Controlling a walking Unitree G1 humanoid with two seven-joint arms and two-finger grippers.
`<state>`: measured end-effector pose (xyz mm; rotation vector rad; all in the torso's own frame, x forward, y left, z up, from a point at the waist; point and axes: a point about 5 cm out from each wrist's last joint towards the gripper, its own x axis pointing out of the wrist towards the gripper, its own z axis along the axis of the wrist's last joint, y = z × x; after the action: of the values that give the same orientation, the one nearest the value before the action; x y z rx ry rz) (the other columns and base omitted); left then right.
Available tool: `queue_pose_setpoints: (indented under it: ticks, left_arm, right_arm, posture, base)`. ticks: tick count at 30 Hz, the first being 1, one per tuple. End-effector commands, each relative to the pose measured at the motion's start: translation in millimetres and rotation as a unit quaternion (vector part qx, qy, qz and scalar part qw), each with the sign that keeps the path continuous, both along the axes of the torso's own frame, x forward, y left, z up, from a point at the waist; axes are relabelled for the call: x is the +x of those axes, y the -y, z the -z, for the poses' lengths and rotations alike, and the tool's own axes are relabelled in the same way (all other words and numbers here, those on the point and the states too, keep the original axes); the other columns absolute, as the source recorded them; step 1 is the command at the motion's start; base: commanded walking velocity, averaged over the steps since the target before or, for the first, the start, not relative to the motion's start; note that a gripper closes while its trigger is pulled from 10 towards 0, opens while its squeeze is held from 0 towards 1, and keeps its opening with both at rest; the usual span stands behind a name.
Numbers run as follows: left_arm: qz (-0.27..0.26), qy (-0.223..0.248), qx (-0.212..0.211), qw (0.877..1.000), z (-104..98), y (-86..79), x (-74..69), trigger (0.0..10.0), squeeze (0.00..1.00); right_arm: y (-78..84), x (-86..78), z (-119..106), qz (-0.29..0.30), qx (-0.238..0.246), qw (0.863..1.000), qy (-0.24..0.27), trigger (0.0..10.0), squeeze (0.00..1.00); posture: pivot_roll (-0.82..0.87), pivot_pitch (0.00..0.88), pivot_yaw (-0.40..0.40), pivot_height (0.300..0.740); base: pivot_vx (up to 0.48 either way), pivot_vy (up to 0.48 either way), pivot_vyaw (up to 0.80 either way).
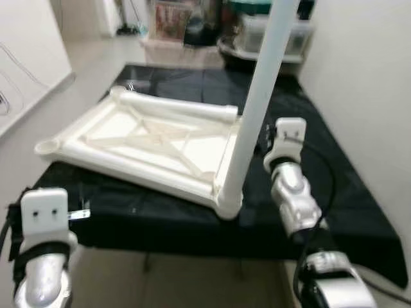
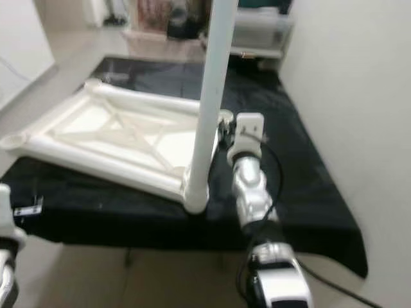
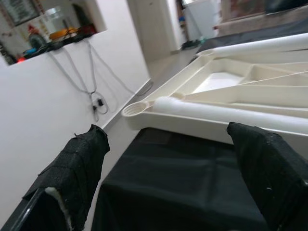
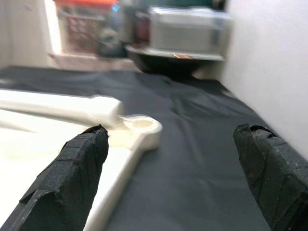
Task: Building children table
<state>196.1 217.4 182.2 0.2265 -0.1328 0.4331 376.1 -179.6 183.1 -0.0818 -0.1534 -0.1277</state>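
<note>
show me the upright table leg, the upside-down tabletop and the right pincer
upright table leg [image 1: 253,109], left eye view, middle of the white tube
tabletop [image 1: 192,151], left eye view, flat underside panel near the upright leg
right pincer [image 4: 178,168], right wrist view, midway between its two black fingertips, which are spread apart

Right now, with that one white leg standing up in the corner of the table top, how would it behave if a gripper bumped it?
The upright leg is tall and slim, so a sideways bump high up may well tilt or unseat it. It looks like stiff, probably light plastic. The flipped table top lies flat on the black cloth and should steady its base.
</note>
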Motion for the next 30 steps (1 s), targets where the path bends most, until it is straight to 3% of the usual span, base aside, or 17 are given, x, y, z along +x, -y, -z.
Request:
queue_pose_setpoints:
  ticks: [1,9,11,12,13,18,21,22,24,25,26,27,28,30]
  left_arm:
    - [0.036,-0.011,-0.017,0.999,4.9,8.5,-0.1,10.0,0.00]
    - [0.094,-0.035,-0.035,0.994,15.4,24.5,-2.1,10.0,0.00]
    - [0.139,-0.052,-0.051,0.988,23.9,38.5,-4.3,10.0,0.00]
    - [0.139,-0.052,-0.051,0.988,23.9,38.5,-4.3,10.0,0.00]
    - [0.159,-0.058,-0.059,0.984,26.8,43.4,-5.9,10.0,0.00]
    - [0.176,-0.071,-0.052,0.980,31.6,45.1,-10.3,10.0,0.00]
    - [0.183,-0.072,-0.054,0.979,31.5,46.0,-11.9,10.0,0.00]
    - [0.183,-0.072,-0.054,0.979,31.5,46.0,-11.9,10.0,0.00]
    - [0.201,-0.075,-0.056,0.975,32.0,50.6,-13.0,10.0,0.00]
    - [0.201,-0.075,-0.056,0.975,32.0,50.6,-13.0,10.0,0.00]
    - [0.244,-0.085,-0.060,0.964,35.1,61.2,-16.4,10.0,0.00]
    - [0.262,-0.091,-0.060,0.959,36.7,65.9,-18.1,10.0,0.00]
    - [0.262,-0.091,-0.060,0.959,36.7,65.9,-18.1,10.0,0.00]
    - [0.297,-0.101,-0.059,0.948,40.6,75.9,-23.2,10.0,0.00]
  right_arm:
    - [11.7,3.4,1.6,0.007,0.003,1.000,-0.015,10.0,0.00]
    - [33.5,9.5,-1.4,0.004,-0.011,0.999,-0.037,10.0,0.00]
    - [50.7,13.0,-4.6,-0.047,-0.010,0.996,-0.068,10.0,0.00]
    - [50.7,13.0,-4.6,-0.047,-0.010,0.996,-0.068,10.0,0.00]
    - [56.0,13.4,-3.9,-0.092,-0.012,0.991,-0.097,10.0,0.00]
    - [68.9,10.4,-7.7,-0.176,-0.060,0.972,-0.143,10.0,0.00]
    - [70.5,5.7,-10.7,-0.268,-0.049,0.945,-0.180,10.0,0.00]
    - [70.5,5.7,-10.7,-0.268,-0.049,0.945,-0.180,10.0,0.00]
    - [70.0,-0.3,-13.5,-0.341,-0.042,0.919,-0.191,10.0,0.00]
    - [70.0,-0.3,-13.5,-0.341,-0.042,0.919,-0.191,10.0,0.00]
    - [68.7,-8.1,-16.4,-0.421,-0.038,0.884,-0.198,10.0,0.00]
    - [68.3,-10.8,-17.4,-0.450,-0.034,0.870,-0.201,10.0,0.00]
    - [68.3,-10.8,-17.4,-0.450,-0.034,0.870,-0.201,10.0,0.00]
    - [67.9,-15.5,-17.5,-0.493,-0.031,0.843,-0.210,10.0,0.00]
  posture:
    - [0.08,0.077,-0.039,0.740]
    - [0.08,0.080,-0.036,0.740]
    - [0.07,0.082,-0.034,0.740]
    - [0.07,0.082,-0.034,0.740]
    - [0.07,0.084,-0.030,0.740]
    - [0.07,0.084,-0.032,0.740]
    - [0.08,0.084,-0.030,0.740]
    - [0.08,0.084,-0.030,0.740]
    - [0.08,0.084,-0.030,0.740]
    - [0.08,0.084,-0.030,0.740]
    - [0.08,0.085,-0.030,0.740]
    - [0.08,0.085,-0.030,0.740]
    - [0.08,0.085,-0.030,0.740]
    - [0.08,0.084,-0.025,0.740]
  base:
    - [0.000,0.000,0.00]
    - [0.000,0.000,0.00]
    - [0.000,0.000,0.00]
    - [0.000,0.000,0.00]
    - [0.000,0.000,0.00]
    - [0.000,0.000,0.00]
    - [0.000,0.000,0.00]
    - [0.000,0.000,0.00]
    - [0.000,0.000,0.00]
    - [0.000,0.000,0.00]
    - [0.000,0.000,0.00]
    - [0.000,0.000,0.00]
    - [0.000,0.000,0.00]
    - [0.000,0.000,0.00]
